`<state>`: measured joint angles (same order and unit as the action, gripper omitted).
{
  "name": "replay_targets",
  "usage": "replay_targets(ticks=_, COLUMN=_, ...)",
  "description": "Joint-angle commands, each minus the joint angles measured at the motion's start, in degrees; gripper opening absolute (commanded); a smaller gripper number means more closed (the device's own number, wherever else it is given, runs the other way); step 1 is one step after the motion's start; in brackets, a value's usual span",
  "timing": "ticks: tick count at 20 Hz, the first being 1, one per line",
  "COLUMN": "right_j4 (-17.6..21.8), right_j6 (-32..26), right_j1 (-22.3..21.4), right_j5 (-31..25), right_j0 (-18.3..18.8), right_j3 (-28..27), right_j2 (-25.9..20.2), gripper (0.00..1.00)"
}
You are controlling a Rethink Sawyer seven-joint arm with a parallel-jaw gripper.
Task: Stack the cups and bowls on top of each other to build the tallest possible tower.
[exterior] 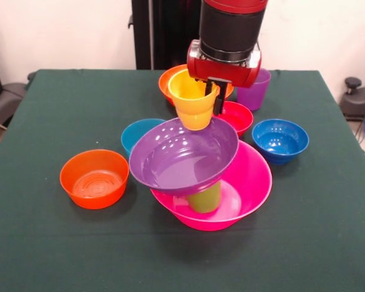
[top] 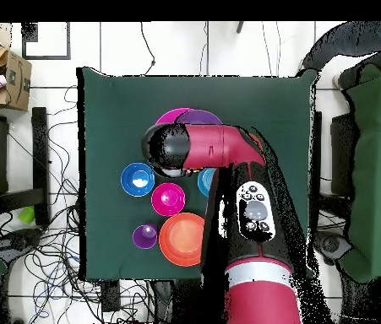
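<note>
In the front view my gripper [exterior: 207, 97] is shut on the rim of the yellow cup [exterior: 193, 103] and holds it upright over the far rim of the big purple bowl [exterior: 184, 157]. That bowl rests tilted on the lime green cup [exterior: 205, 198], which stands in the big pink bowl [exterior: 249, 182]. Together they make the tower. Around it are the small orange bowl [exterior: 94, 177], light blue bowl [exterior: 137, 135], dark blue bowl [exterior: 280, 140], red bowl [exterior: 238, 117], purple cup [exterior: 254, 91] and big orange bowl [exterior: 166, 82]. In the overhead view the arm [top: 206, 152] hides the gripper and most of the tower.
The overhead view shows the dark blue bowl [top: 138, 179], red bowl [top: 168, 199], purple cup [top: 145, 236] and big orange bowl [top: 182, 239] near the robot's side of the green table [top: 109, 118]. Chairs and cables surround the table.
</note>
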<state>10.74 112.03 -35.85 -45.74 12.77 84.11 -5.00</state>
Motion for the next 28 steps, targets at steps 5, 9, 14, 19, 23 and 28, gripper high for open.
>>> replay_targets(ticks=5, right_j4=-1.7, right_j6=9.1, right_j1=4.6, right_j5=2.9, right_j0=-2.6, right_j3=-5.0, right_j2=-1.3, gripper=0.00)
replay_targets(ticks=9, right_j4=-2.5, right_j6=9.8, right_j1=5.1, right_j5=3.1, right_j0=-3.3, right_j3=-5.3, right_j2=-1.1, gripper=0.00)
replay_targets(ticks=14, right_j4=-3.4, right_j6=10.1, right_j1=4.7, right_j5=3.3, right_j0=-4.5, right_j3=-4.4, right_j2=-0.2, gripper=0.00)
replay_targets(ticks=19, right_j4=-4.1, right_j6=9.3, right_j1=4.9, right_j5=1.8, right_j0=-4.9, right_j3=-5.9, right_j2=0.3, gripper=0.00)
replay_targets(ticks=23, right_j4=-4.7, right_j6=8.5, right_j1=4.8, right_j5=0.3, right_j0=-4.8, right_j3=-7.0, right_j2=0.4, gripper=0.00)
replay_targets(ticks=28, right_j4=-5.1, right_j6=8.1, right_j1=5.2, right_j5=0.4, right_j0=-4.9, right_j3=-7.6, right_j2=0.9, gripper=0.00)
